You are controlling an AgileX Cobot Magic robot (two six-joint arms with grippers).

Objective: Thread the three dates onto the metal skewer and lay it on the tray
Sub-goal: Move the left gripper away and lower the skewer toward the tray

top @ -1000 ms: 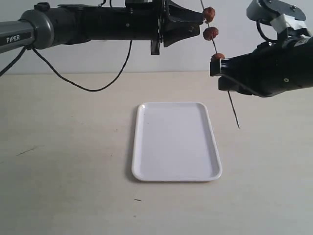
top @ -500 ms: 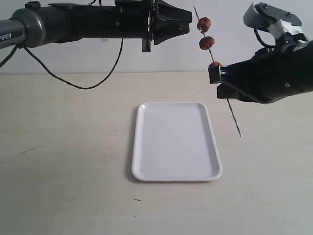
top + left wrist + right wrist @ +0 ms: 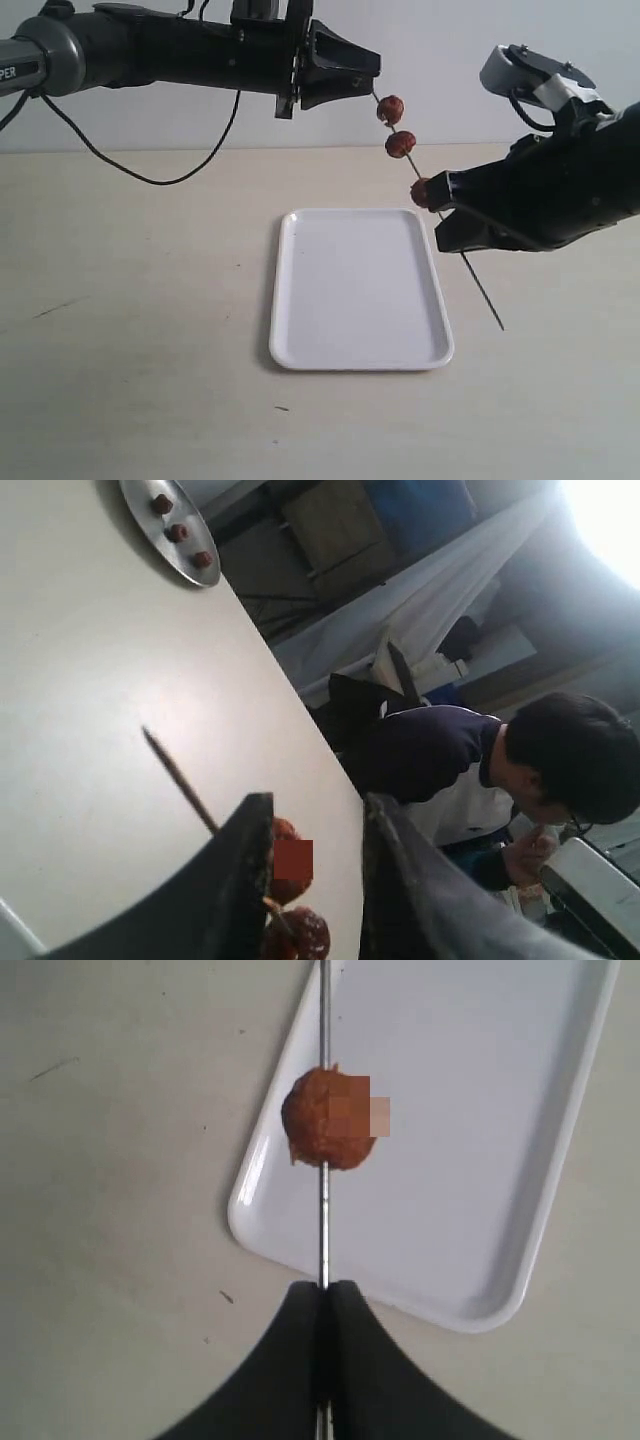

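The right gripper point(image 3: 437, 208), fingers clamped on the skewer point(image 3: 480, 292), holds it slanted with three dates point(image 3: 401, 145) over the tray's point(image 3: 350, 300) far right corner, while the left gripper point(image 3: 368, 72), fingers apart, hangs beside its top end, and a dish point(image 3: 185, 560) lies near the table point(image 3: 140, 300) edge.

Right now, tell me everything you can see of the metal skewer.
The metal skewer is a thin, straight grey rod, held in the air at a tilt. Its upper end is by the left pincer, whose jaws stand open. Three dates sit spaced along its upper part. The right pincer is shut on it just below the lowest date. The bare lower end pokes out beyond the right rim of the tray. The skewer is not lying on the tray.
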